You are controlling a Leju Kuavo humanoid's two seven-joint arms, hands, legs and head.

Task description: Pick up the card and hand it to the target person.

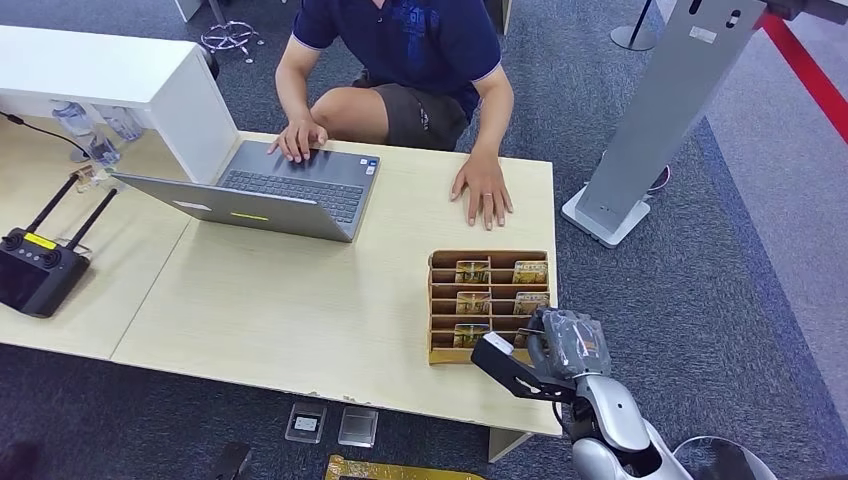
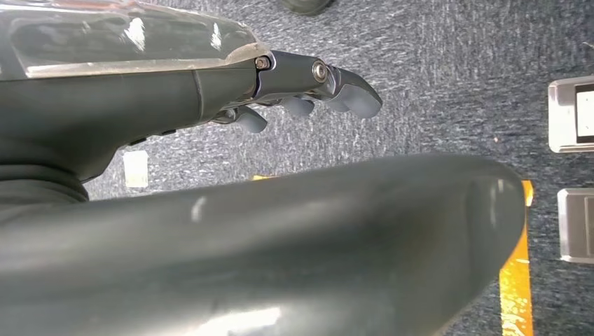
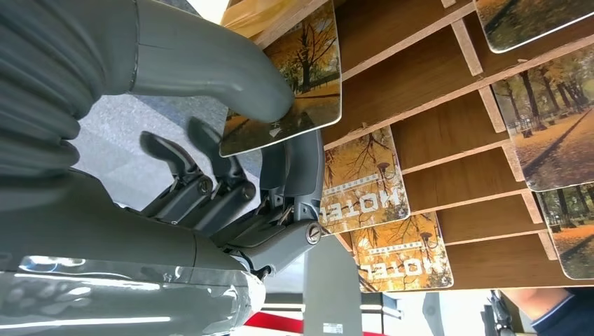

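Grey carpet (image 1: 700,300) underfoot, a light wooden desk (image 1: 280,310), a white cabinet (image 1: 110,70) at its corner, a grey stand (image 1: 650,130) beside it.

Head view looks down from high over the desk (image 1: 300,310), facing the seated person (image 1: 400,70), wide and far. Right wrist view sits close behind the right robot hand (image 3: 231,168), tight on the wooden card rack (image 3: 434,91), which the head view shares (image 1: 440,300). Left wrist view faces down at carpet floor (image 2: 434,84), close behind the left robot hand (image 2: 308,91).
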